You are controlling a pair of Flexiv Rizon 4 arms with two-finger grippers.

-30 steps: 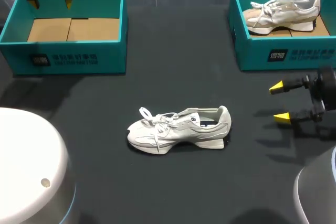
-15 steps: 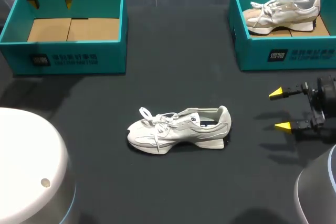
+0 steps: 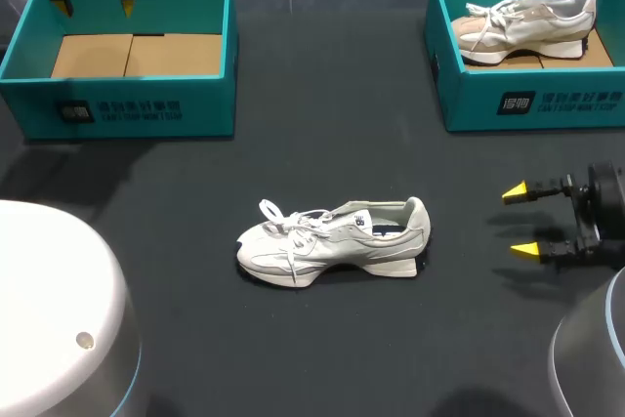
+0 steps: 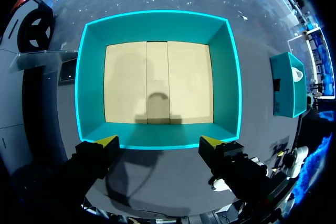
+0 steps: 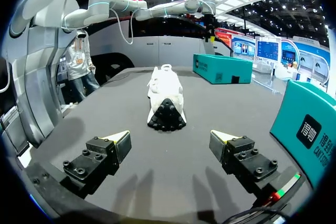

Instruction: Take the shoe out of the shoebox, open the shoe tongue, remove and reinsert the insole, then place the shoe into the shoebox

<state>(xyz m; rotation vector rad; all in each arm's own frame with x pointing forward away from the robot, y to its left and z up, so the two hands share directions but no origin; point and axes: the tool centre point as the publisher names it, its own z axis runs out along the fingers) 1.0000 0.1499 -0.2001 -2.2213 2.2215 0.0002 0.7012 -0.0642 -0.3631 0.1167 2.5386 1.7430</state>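
A white lace-up shoe (image 3: 332, 241) lies on its sole in the middle of the dark table, toe to the left and heel to the right. My right gripper (image 3: 520, 222) stands open to the right of the heel, well apart from it. In the right wrist view the shoe (image 5: 165, 98) lies ahead of the open gripper (image 5: 170, 137), its heel and black sole facing it. My left gripper (image 3: 95, 7) hangs open over the empty teal shoebox (image 3: 215, 56) at the back left. The left wrist view looks down between the gripper (image 4: 158, 141) fingers into that shoebox (image 4: 227, 77) and its bare cardboard floor.
A second teal shoebox (image 3: 469, 95) at the back right holds another pale shoe (image 3: 527, 21). In the right wrist view this box (image 5: 310, 124) stands close beside the gripper. White rounded robot bases fill the near left (image 3: 49, 310) and near right (image 3: 586, 358) corners.
My right gripper has come down toward the table, still open and pointing at the shoe's heel. The left arm and the shoe have not moved.
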